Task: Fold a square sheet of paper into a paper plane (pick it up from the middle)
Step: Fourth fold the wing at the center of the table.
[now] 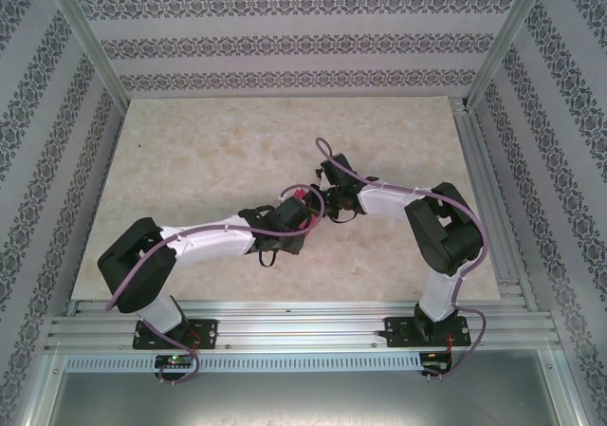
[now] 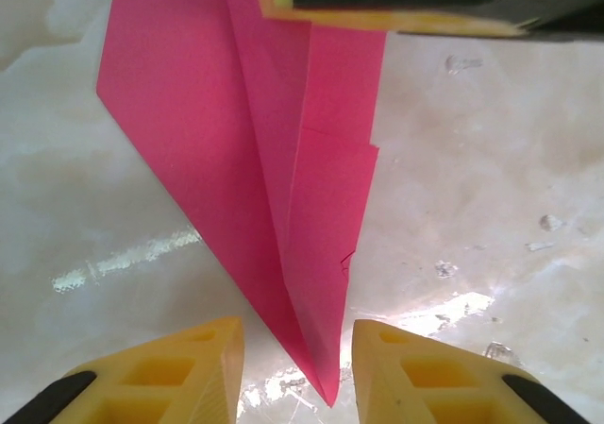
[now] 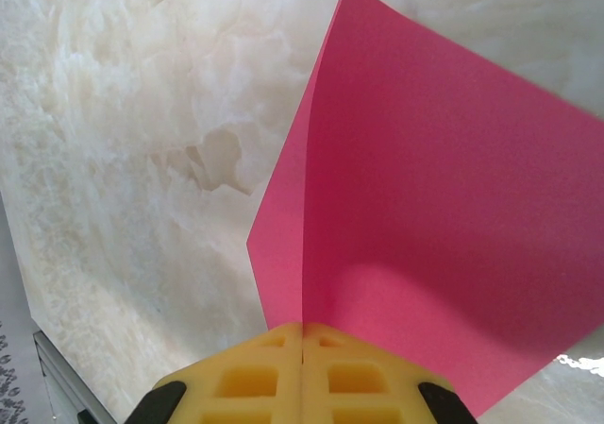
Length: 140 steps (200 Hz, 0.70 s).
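The magenta-red paper plane (image 2: 283, 160), a narrow pointed dart of thin creased layers, sits between my two claws near the middle of the table. Its wider end is pinched in the tips of my right claw (image 3: 302, 334), whose yellow fingers are pressed flat together on the fold, with the wings fanning out ahead of them. The nose points back into my left claw (image 2: 297, 348), whose jaws stand partly apart on either side of it and touch neither edge. I cannot tell whether the nose rests on the table.

I judge the step in hand to be firming the centre crease. To do it well, I would close the left claw squarely across the crease line, staying off the small nick on the right-hand layer, and avoid pulling against the right claw, since paper this thin would tear.

The pale marble-look tabletop (image 1: 190, 151) lies open ahead of both claws. The tight spot is between the two wrists. The aluminium frame rail (image 1: 484, 208) is well apart from the right claw.
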{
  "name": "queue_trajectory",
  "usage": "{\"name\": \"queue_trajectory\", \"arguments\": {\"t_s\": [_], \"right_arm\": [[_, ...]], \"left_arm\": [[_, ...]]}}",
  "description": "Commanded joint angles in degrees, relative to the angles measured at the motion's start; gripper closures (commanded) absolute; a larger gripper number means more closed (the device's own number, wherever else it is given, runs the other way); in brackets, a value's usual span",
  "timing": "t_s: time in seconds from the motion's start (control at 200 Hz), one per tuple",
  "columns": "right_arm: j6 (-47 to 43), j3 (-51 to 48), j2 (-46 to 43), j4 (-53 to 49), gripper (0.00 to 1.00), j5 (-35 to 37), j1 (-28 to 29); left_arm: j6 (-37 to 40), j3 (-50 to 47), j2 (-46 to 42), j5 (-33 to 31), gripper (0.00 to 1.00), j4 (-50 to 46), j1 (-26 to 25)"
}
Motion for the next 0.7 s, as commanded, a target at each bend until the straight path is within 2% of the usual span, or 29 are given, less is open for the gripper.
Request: {"name": "queue_trajectory", "arguments": {"t_s": [0.0,0.075,0.19,0.42,0.51,0.605,0.694], "right_arm": [[-0.39,1.26,0.72,-0.15,1.0,0.66,0.75],[-0.35,1.15,0.72,0.08,1.0,0.49,0.83],[-0.35,0.87,0.47,-0.06,1.0,0.57,0.73],[-0.32,0.83,0.36,0.05,1.0,0.58,0.55],[-0.42,0.94,0.19,0.0,1.0,0.73,0.58],[-0.34,0.87,0.2,-0.04,1.0,0.75,0.48],[-0.3,0.93,0.19,0.01,1.0,0.68,0.49]], "left_arm": [[0.0,0.97,1.81,-0.99,0.67,-0.19,-0.37],[0.38,2.02,3.66,-2.12,0.71,-1.31,-0.81],[0.48,2.05,5.12,-1.5,0.74,-0.69,-1.17],[0.61,2.36,5.38,0.06,0.7,0.15,-1.78],[0.96,2.37,5.62,0.05,0.72,-0.16,-1.96],[0.69,2.67,6.33,-0.45,0.66,-1.31,-2.3],[1.01,2.49,5.76,-0.43,0.67,-0.97,-3.09]]}}
